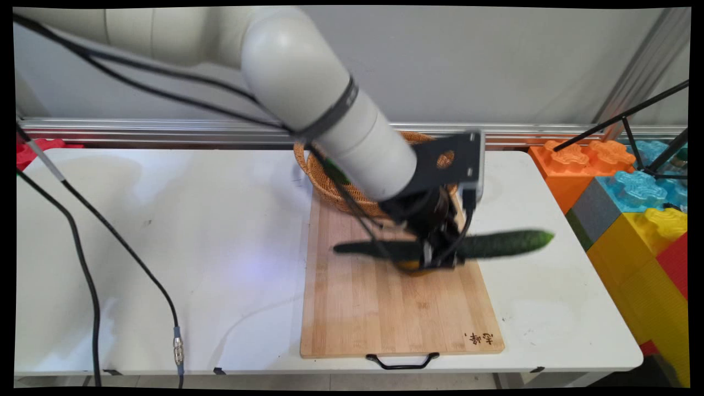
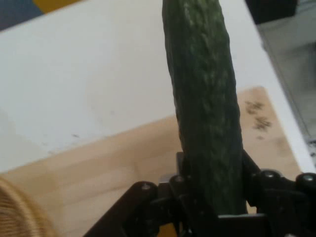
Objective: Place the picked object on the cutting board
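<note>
Seen from the main view, a long dark green cucumber [image 1: 506, 243] is held crosswise in the black claw [image 1: 434, 258] above the far half of a bamboo cutting board [image 1: 385, 308]. The claw is closed around the cucumber's middle, and the cucumber is carried roughly level, its right end reaching past the board's right edge and over the white surface [image 1: 165, 247]. Something yellow-orange [image 1: 412, 268] is glimpsed just under the claw (too hidden to be named). A woven basket [image 1: 330, 187] is set at the board's far edge, partly covered by the arm. Open room is left on the board's near half, down to its black handle [image 1: 403, 363] at the surface's near edge, and across the wide left part of the surface, where only black cables [image 1: 82, 264] hang. Past the surface's right edge, large coloured building blocks [image 1: 632, 203] are stacked.

From the hand view, the cucumber [image 2: 207, 113] is seen running up from between the claw's fingers [image 2: 261, 182], which are pressed against its sides. Its skin is deep green, bumpy and faintly streaked. The board [image 2: 113, 168] lies below it, its stamped corner beside the cucumber, with the basket's rim [image 2: 19, 212] at the lower left.
</note>
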